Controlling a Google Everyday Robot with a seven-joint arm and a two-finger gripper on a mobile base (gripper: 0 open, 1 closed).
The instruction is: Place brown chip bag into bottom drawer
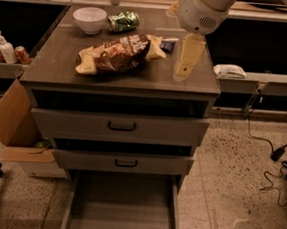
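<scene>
The pincer (187, 60) hangs from its white wrist over the desk (53, 58), just to the right of the brown chip bag (119, 54) and apart from it. Whether it is open or closed cannot be told from this angle; it is clearly not gripping the bag.

The bag lies flat on the desk, slanted, with one pale end towards the front left and the other towards the back right, nearest the pincer. Touching or nearly touching that back-right end is a small dark packet (166, 45). Behind the bag sits a crushed green can (123, 21), and to its left a white bowl (89, 19).

The step in hand looks like the reach for the bag. To do it well, the pincer should travel left and come down on the bag's crumpled middle or on a raised fold, not on the back-right end, where it might catch the dark packet as well. A crinkly bag gives little resistance, so the grip should close across a ridge rather than press flat.

Well below the bag, past the two upper drawers (121, 127), the bottom drawer (122, 210) stands pulled out with its floor showing. After the lift, the bag needs to clear the desk's front edge before it descends.
</scene>
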